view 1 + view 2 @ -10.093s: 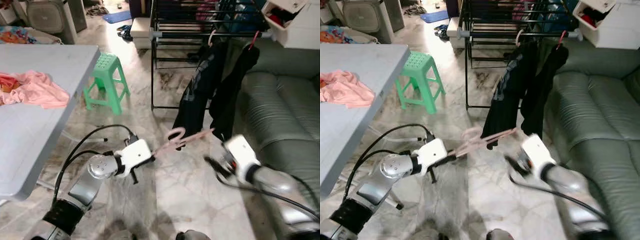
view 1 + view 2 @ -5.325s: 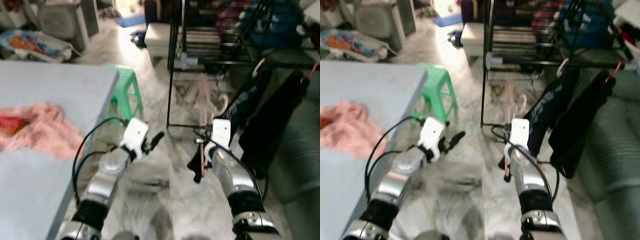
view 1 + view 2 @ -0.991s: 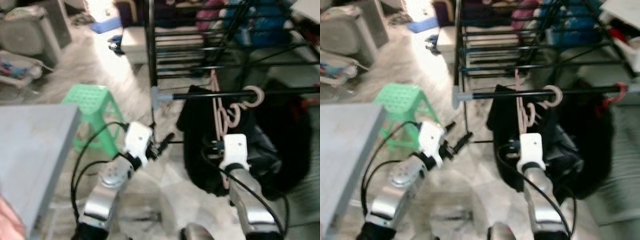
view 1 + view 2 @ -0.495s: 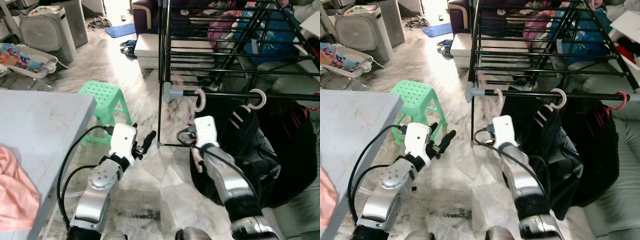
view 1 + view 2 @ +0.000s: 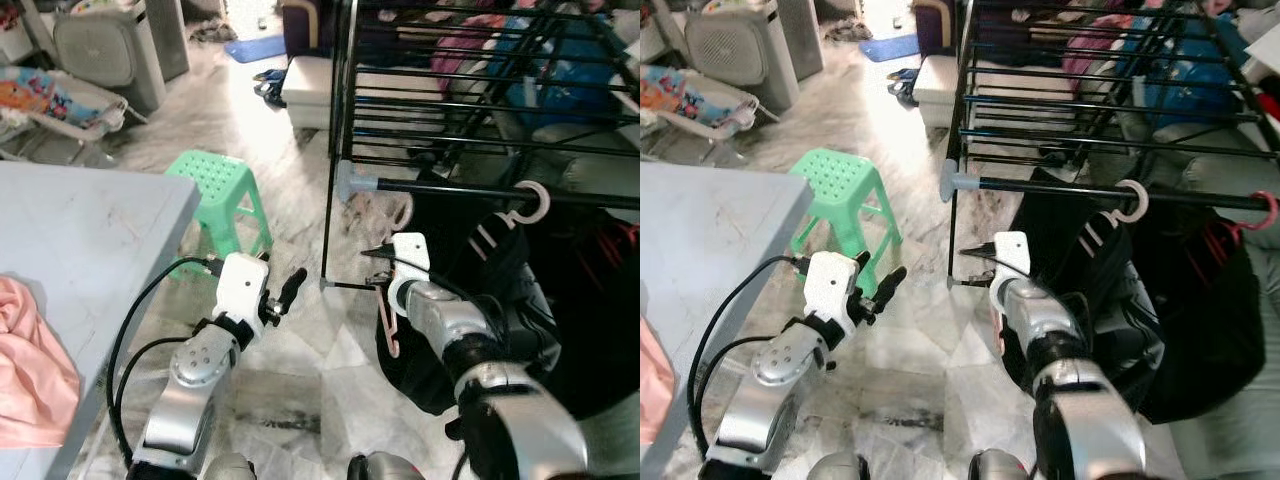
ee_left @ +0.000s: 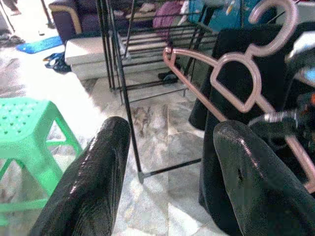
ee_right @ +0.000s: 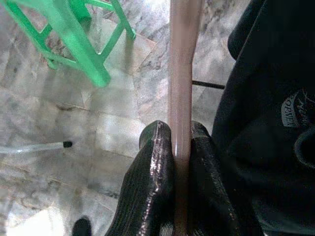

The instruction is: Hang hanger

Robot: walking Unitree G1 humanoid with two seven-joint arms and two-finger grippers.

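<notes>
Hooking step underway: right pincer (image 7: 179, 147) is clamped on the pink hanger (image 5: 388, 318) just below the rail (image 5: 480, 190); next it needs lifting over. Left pincer (image 6: 167, 162) is spread, empty.

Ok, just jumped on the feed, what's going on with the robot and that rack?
The right tool is shut on a pink hanger and holds it up beside the black drying rack's front rail, where dark clothes already hang. Its hook isn't clearly over the rail. The left tool is open, empty, near the green stool.
</notes>
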